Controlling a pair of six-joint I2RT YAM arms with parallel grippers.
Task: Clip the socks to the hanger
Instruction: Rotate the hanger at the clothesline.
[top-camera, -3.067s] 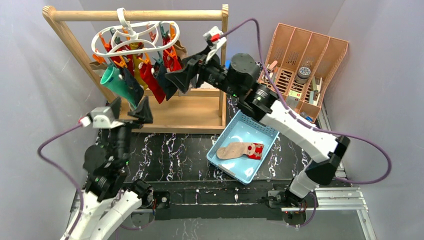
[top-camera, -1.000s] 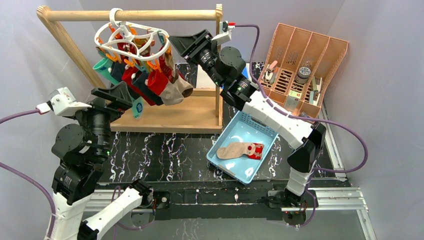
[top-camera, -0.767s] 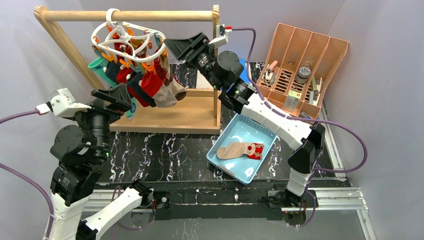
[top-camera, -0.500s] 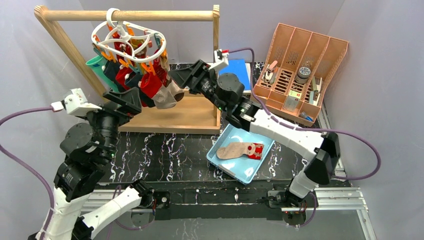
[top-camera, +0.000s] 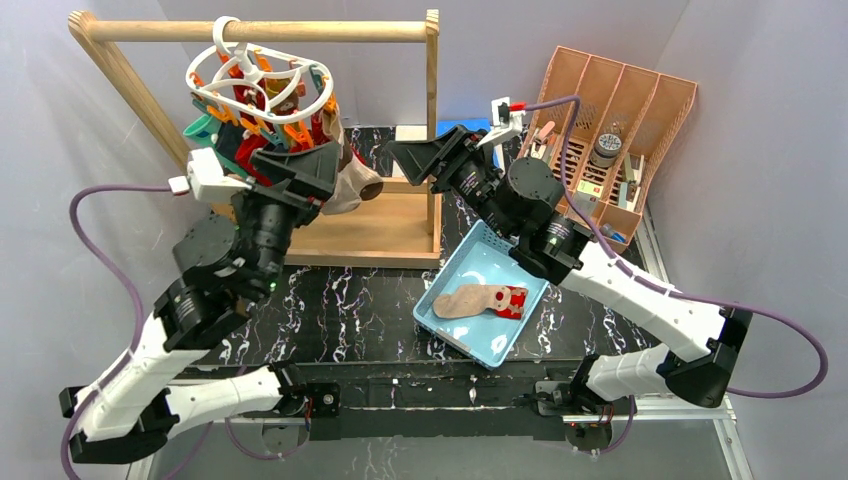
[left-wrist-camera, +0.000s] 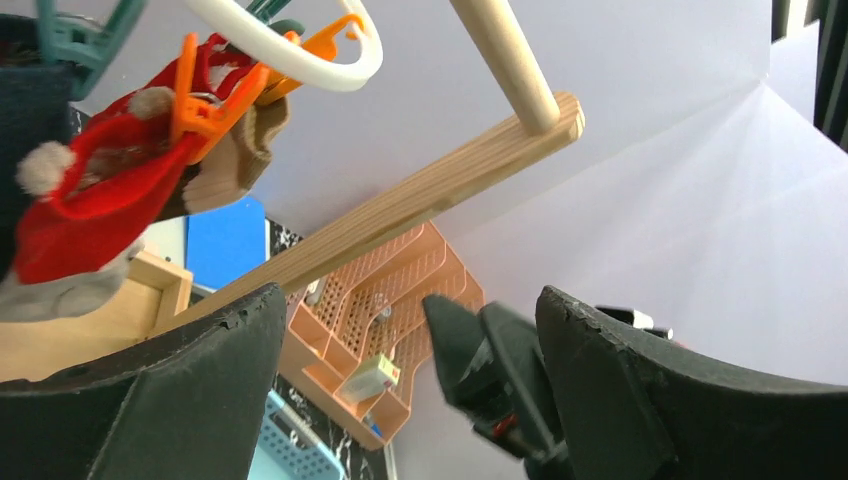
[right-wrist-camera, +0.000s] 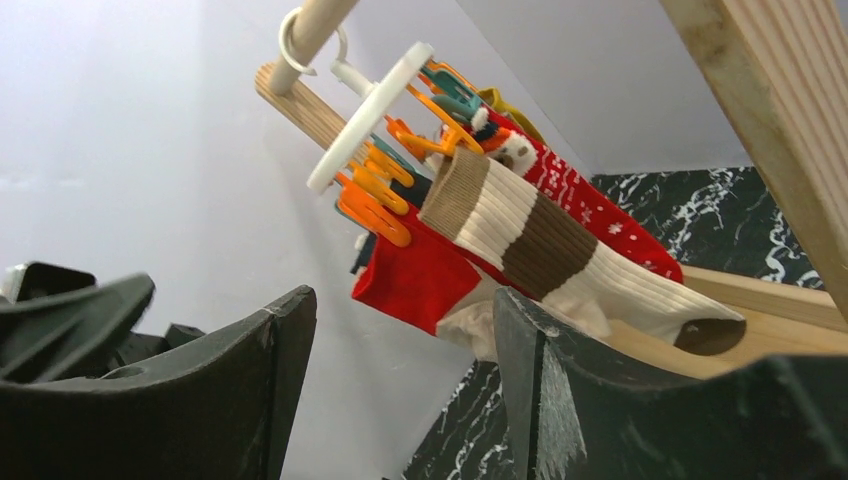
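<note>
Hanging clipped — socks (right-wrist-camera: 530, 235) beneath the hanger (right-wrist-camera: 368, 118).

A wooden rack (top-camera: 250, 30) stood just beyond the right pincer (top-camera: 405, 158), with its right post close beside the fingertips. A peach slotted organizer (top-camera: 610, 100) holding small items sat behind that pincer's wrist. Below it, nearer the bases, a light blue tray (top-camera: 490, 262) lay on the black marbled tabletop (top-camera: 340, 300).

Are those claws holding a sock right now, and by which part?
Nothing is held. The left end effector and the right end effector both stand open and empty, apart from the socks clipped on the hanger.
</note>
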